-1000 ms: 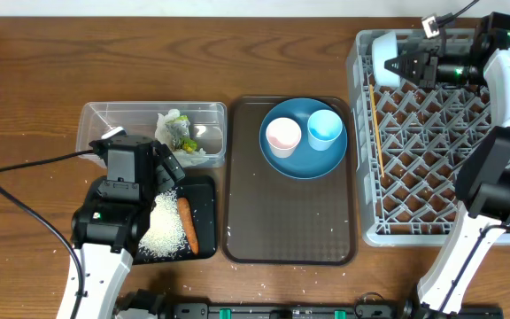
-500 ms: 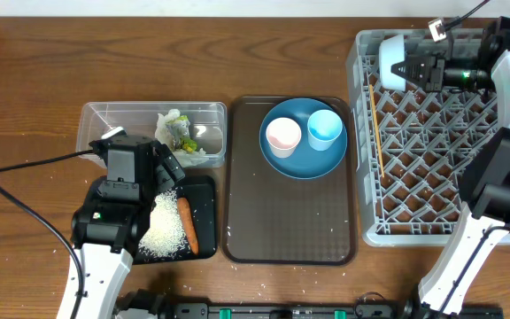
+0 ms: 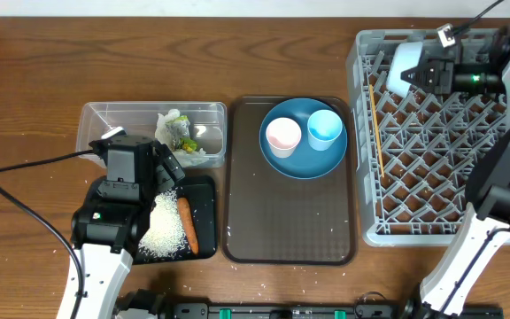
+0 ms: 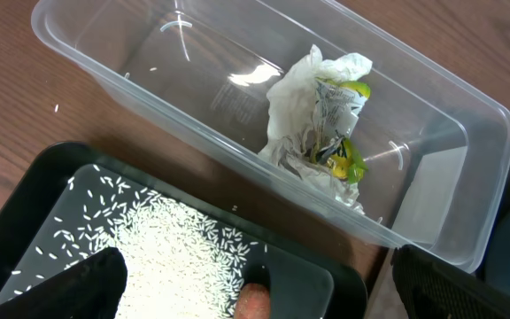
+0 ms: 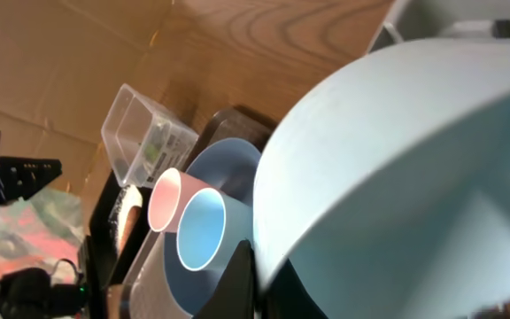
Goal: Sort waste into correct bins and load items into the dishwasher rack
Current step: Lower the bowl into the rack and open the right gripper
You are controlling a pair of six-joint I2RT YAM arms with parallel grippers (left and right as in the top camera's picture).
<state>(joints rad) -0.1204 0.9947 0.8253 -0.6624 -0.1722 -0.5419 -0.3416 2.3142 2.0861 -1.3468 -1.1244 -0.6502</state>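
My right gripper (image 3: 416, 73) is shut on the rim of the pale blue-white bowl (image 3: 402, 64), held over the back of the grey dishwasher rack (image 3: 432, 213); the bowl (image 5: 397, 168) fills the right wrist view. The chopsticks (image 3: 376, 124) lie in the rack's left side. The pink-lined cup (image 3: 282, 136) and light-blue cup (image 3: 324, 128) stand on the blue plate (image 3: 304, 159). My left gripper (image 4: 255, 297) is open and empty over the black tray (image 3: 204, 190) with rice (image 3: 162, 226) and carrot (image 3: 187, 223). The tissue (image 4: 321, 115) lies in the clear tub (image 3: 104, 120).
The plate rests on a brown serving tray (image 3: 290, 226) in the middle. A black cable (image 3: 25, 199) loops over the table at the left. A few rice grains lie loose on the wood near the tub.
My right gripper has carried the bowl to the right along the back of the rack. The left arm has not moved.
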